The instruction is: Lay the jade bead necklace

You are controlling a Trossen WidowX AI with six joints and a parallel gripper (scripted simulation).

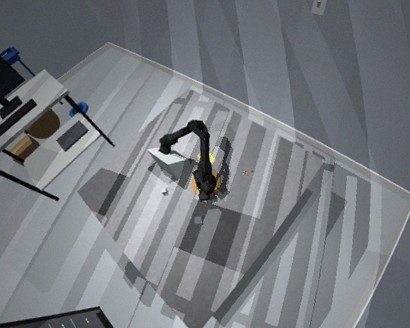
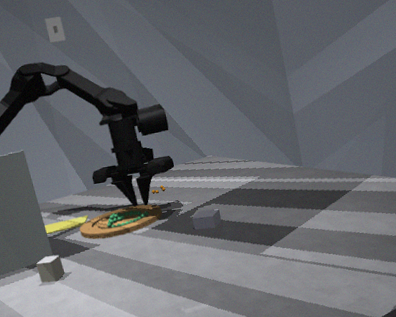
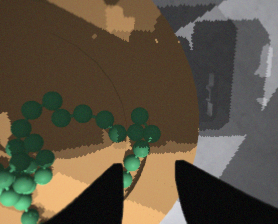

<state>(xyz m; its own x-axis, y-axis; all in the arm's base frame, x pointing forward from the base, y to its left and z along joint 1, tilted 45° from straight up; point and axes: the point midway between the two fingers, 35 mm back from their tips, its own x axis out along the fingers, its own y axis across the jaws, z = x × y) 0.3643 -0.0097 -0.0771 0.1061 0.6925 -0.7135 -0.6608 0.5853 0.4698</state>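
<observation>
The jade bead necklace (image 2: 129,216) (image 3: 83,113) lay on the round wooden bead board (image 2: 92,232) (image 3: 167,95), much of it bunched rather than following the circle. In the wrist view, beads were heaped at the lower left, and a wavy strand ran from there to the right, meeting the thin curved groove (image 3: 104,67). A few beads sat across or just outside that line, while others ran down along its inner side toward one fingertip. The upper stretch of groove in that view held no beads.

The gripper (image 1: 205,193) (image 2: 141,205) (image 3: 148,170) pointed down over the edge area of the board, its fingers parted by a modest gap with nothing pinched between them. Whether a fingertip touched the closest bead could not be told.

A yellow piece (image 1: 210,157) (image 2: 66,225) lay near the board, and a grey-green panel (image 1: 171,165) (image 2: 4,216) stood to one side of it. A pale cube (image 1: 164,191) (image 2: 51,269) rested near the panel, a lavender-grey block (image 1: 198,219) (image 2: 207,219) sat apart from the board, and small orange bits (image 1: 246,172) (image 2: 159,190) lay beyond it in the exterior view.
</observation>
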